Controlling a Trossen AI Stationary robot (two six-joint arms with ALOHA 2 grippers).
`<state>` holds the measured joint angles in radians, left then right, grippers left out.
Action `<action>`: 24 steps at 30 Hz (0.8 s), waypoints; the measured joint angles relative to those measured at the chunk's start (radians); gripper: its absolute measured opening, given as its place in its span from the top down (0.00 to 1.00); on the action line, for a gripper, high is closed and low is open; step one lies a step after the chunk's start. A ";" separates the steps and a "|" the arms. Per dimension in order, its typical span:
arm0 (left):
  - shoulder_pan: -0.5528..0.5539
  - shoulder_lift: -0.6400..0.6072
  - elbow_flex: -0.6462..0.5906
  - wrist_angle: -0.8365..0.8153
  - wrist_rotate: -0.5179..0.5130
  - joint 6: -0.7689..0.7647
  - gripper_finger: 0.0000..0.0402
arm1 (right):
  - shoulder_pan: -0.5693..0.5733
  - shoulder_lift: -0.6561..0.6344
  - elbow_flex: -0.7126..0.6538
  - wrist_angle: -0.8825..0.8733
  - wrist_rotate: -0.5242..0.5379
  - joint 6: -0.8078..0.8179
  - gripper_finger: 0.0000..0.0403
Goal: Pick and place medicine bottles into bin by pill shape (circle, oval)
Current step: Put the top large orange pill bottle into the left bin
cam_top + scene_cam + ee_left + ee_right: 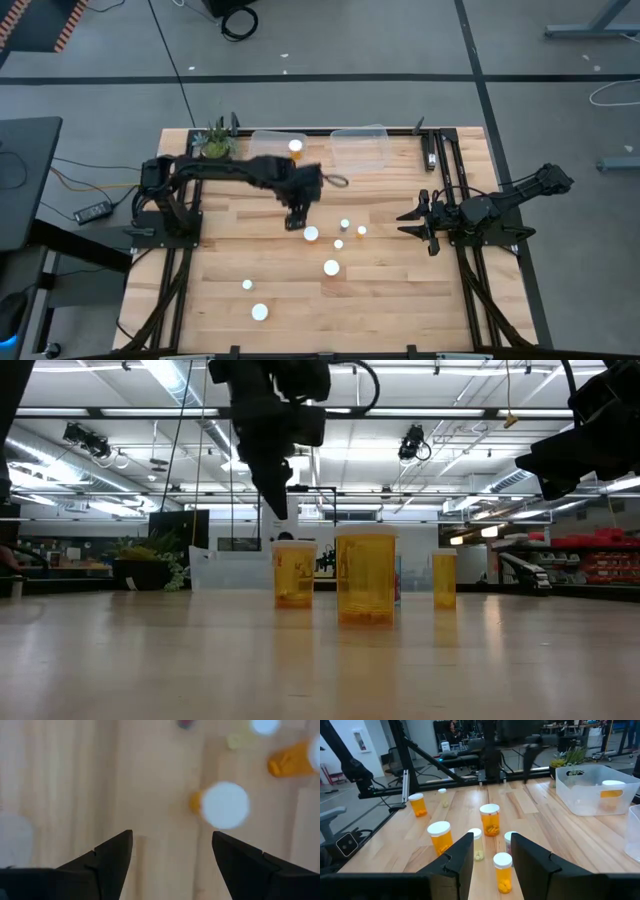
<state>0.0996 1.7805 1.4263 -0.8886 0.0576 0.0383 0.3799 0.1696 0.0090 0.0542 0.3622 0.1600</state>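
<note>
Orange medicine bottles [311, 234], white caps

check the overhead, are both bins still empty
No, the left bin already holds a white-capped bottle; the right bin looks empty.

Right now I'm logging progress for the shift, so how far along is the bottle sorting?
Early. Done: one bottle lies in the left bin; the right bin looks empty. In hand: nothing; the left gripper hangs open above the nearest white-capped bottle, and the right gripper waits at the table's right side. Left: about seven bottles on the table.
</note>
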 joint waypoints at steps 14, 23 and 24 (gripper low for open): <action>-0.142 0.045 -0.028 0.032 -0.048 0.078 0.30 | 0.000 0.000 0.000 0.000 0.000 0.000 0.66; -0.142 0.137 -0.028 0.033 -0.050 0.077 0.30 | 0.000 0.000 0.000 -0.001 0.000 0.000 0.66; -0.142 0.146 -0.028 0.036 -0.047 0.077 0.30 | 0.000 0.000 0.000 -0.001 0.000 0.000 0.66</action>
<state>-0.0425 1.9266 1.3983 -0.8521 0.0102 0.1156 0.3798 0.1692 0.0090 0.0536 0.3622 0.1600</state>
